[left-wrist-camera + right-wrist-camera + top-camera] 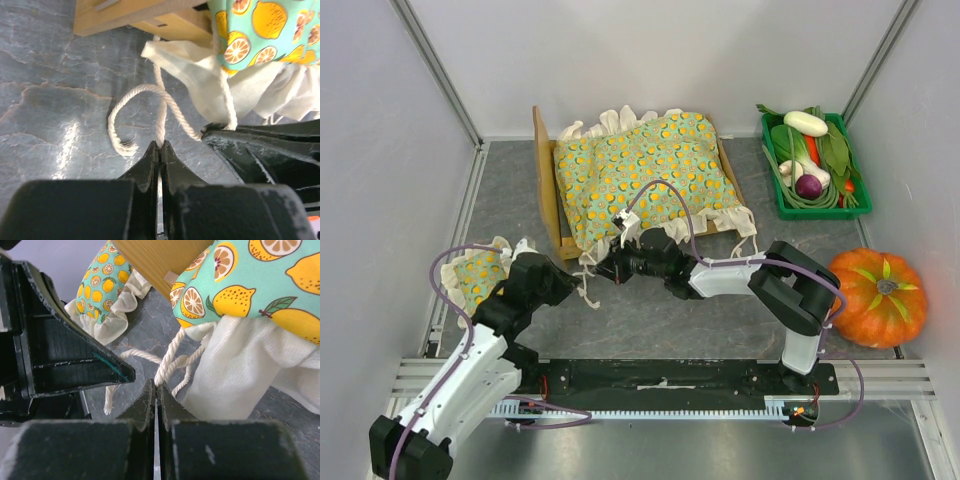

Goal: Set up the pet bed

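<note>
Green citrus-print pillow lay at far left on the tabletop, not yet on the bed. Just right of it, left gripper pinched shut on a white cord of the cushion. Pet bed at rear centre, cushion already laid across it, near corner spilling over. Right gripper likewise clamped on a second cord. Judged still to do: tying cords, placing pillow. Counted one bed, one cushion, one pillow, two grippers, one crate, one pumpkin.
</note>
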`<state>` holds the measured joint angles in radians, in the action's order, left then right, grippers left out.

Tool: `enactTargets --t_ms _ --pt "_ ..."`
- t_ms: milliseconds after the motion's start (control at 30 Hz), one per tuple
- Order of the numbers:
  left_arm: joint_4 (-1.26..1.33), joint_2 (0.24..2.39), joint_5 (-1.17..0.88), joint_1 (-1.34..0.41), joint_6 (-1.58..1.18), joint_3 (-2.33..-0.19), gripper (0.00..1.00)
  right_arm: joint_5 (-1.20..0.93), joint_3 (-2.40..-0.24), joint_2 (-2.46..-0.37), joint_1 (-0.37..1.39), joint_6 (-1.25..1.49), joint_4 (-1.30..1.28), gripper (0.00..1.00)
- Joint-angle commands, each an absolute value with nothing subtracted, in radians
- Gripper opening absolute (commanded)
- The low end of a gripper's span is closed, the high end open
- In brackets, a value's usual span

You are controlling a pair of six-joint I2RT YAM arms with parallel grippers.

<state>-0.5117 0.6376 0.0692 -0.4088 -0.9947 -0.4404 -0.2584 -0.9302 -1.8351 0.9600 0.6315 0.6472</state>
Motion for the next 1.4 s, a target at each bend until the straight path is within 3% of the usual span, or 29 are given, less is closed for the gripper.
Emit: enactTargets --t_ms 0,233,833,1367 --pt "-0.35 0.637 -0.1 -0.333 -1.003 -0.414 0.02 -0.301 -0.919 -1.784 0.965 0.594 0.638 0.0" --pt "-0.27 0.707 -0.146 -0.284 -1.058 -0.423 0.02 -0.308 -0.913 -1.802 0.966 0.572 0.615 0.0" --pt "-0.121 0.925 -0.034 -0.267 -1.215 -0.439 0.02 -0.299 -0.922 -1.804 0.999 0.557 0.595 0.0" --pt "-0.133 1.006 -0.035 -0.265 -1.111 -0.511 0.02 -0.304 -1.012 -1.821 1.0 0.495 0.505 0.0"
